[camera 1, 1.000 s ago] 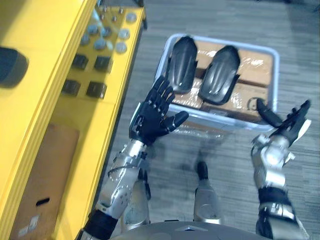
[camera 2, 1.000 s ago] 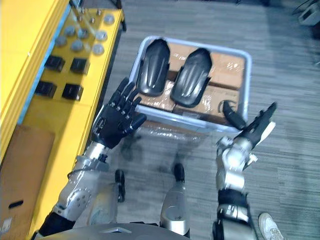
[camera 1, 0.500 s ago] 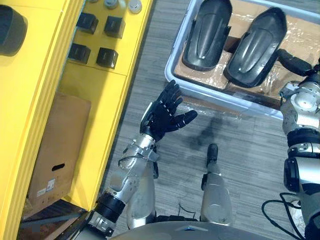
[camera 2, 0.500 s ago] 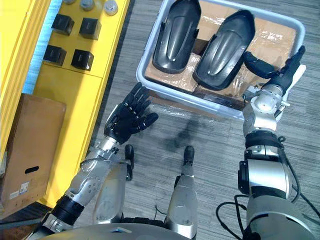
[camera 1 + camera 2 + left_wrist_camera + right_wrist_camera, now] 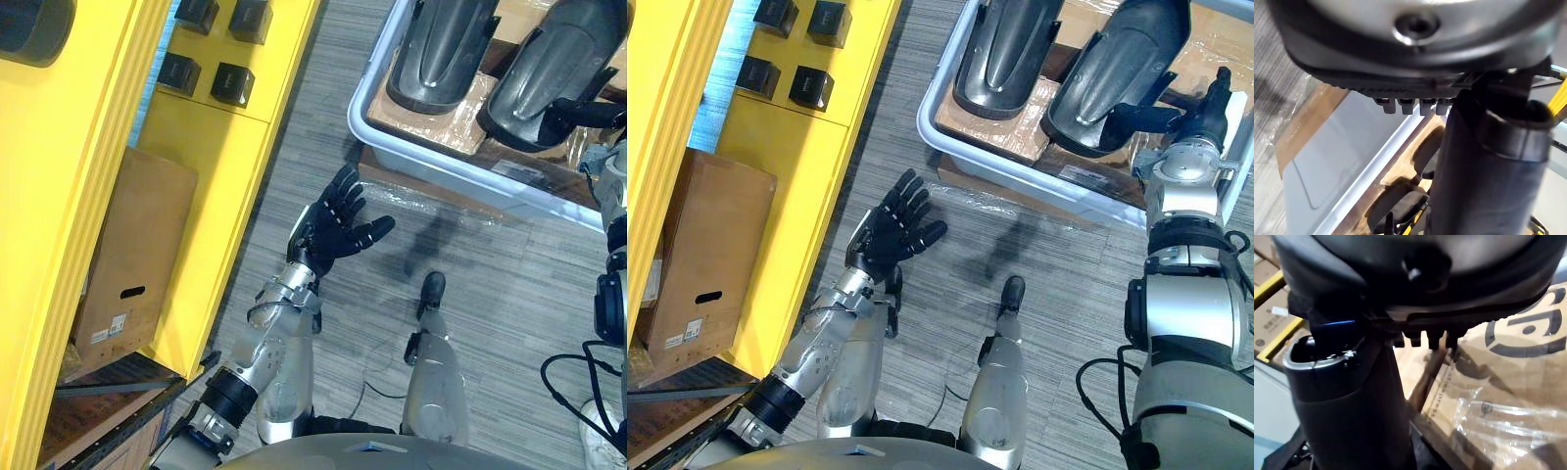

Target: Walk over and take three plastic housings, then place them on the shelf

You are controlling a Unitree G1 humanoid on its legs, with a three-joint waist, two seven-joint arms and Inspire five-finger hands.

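While looking down at the grey bin (image 5: 1038, 174), see left hand (image 5: 331, 230) over floor just short of its near-left corner: fingers fanned wide, holding nothing, touching nothing. See right hand (image 5: 1203, 117) at the bin's near-right corner: fingers straight, thumb stuck out sideways across the near end of the right housing (image 5: 1117, 69); can't tell whether touching. No grip on anything.

In the bin: two black plastic housings side by side, rounded side up, left housing (image 5: 1004, 44) and the right one, both lying on film-wrapped cardboard boxes (image 5: 1014, 127).

Left of the bin: yellow shelf (image 5: 794, 166) carrying small black blocks (image 5: 810, 86); lower down, brown carton (image 5: 705, 245).

Versus 1 s back: shift of the whole view, so camera move. Relative to the bin, though: left hand then overlapping the near-left corner, now clear of it; right hand then at the near-right corner with thumb over it, now with thumb over the housing. Both hands spread then as now.
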